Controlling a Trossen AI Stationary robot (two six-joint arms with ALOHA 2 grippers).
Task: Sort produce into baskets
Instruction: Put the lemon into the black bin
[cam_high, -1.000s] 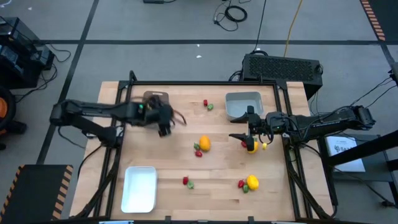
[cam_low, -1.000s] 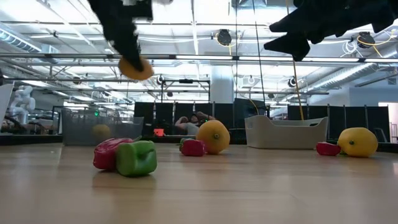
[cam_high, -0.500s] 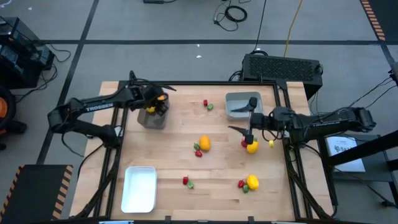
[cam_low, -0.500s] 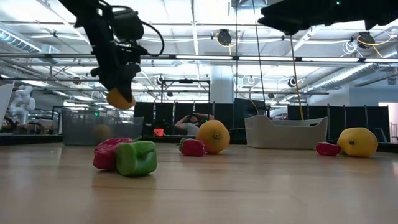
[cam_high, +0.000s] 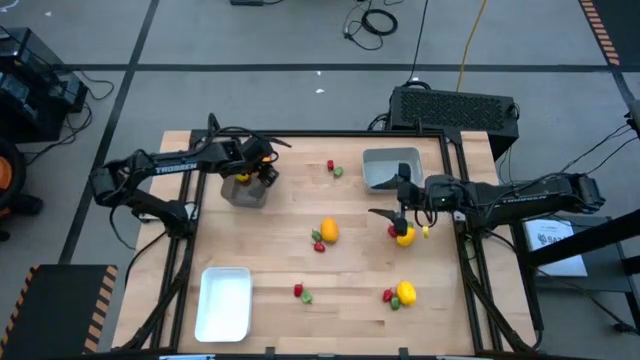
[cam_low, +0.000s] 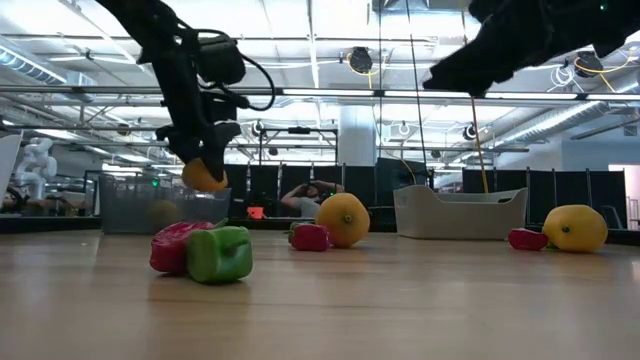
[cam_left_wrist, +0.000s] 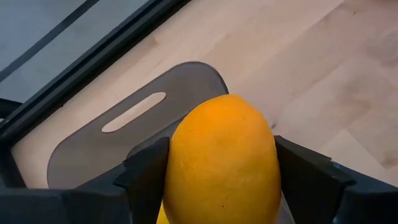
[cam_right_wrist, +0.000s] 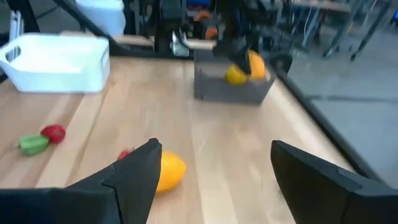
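Left gripper (cam_left_wrist: 221, 205) clamps an orange fruit (cam_left_wrist: 222, 163) right over the brown-grey basket (cam_high: 246, 188), the fruit's long axis running out along the fingers. Right gripper (cam_high: 400, 217) hangs spread wide, holding nothing, above a yellow fruit (cam_high: 404, 236) mid-table.

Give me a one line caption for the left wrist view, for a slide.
Left claw shut on an orange fruit, held above the brown-grey basket at the table's edge.

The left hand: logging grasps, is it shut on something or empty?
Shut on an orange fruit. The left hand has a finger pressed on each side of it, above the brown-grey basket.
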